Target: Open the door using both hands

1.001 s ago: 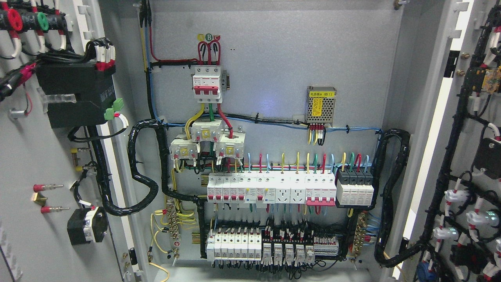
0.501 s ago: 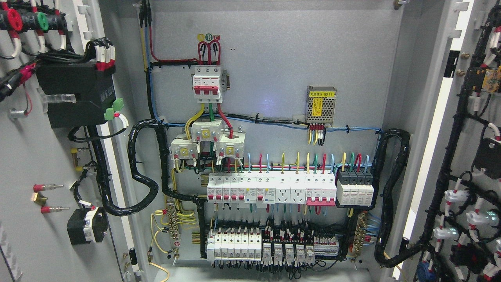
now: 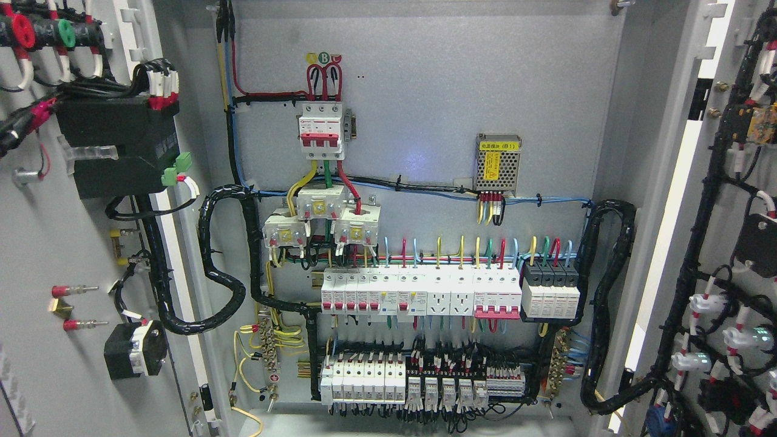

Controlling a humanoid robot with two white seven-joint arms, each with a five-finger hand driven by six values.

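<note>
Industrial/electrical site: open grey steel distribution cabinet point(image 3: 425, 91), w/ rows of circuit breakers point(image 3: 419, 292), terminal blocks point(image 3: 425, 382), small power supply point(image 3: 498, 162), black-wrapped cable looms point(image 3: 227, 267).

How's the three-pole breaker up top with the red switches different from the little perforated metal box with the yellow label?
The white three-pole breaker with red switches is plastic, with wires entering above and leaving below. The perforated metal box with the yellow label sits lower and further right, and has wires only underneath. Both are mounted on the grey back panel.

both cabinet doors point(image 3: 54, 243) swung open, breakers point(image 3: 419, 294) exposed
</note>
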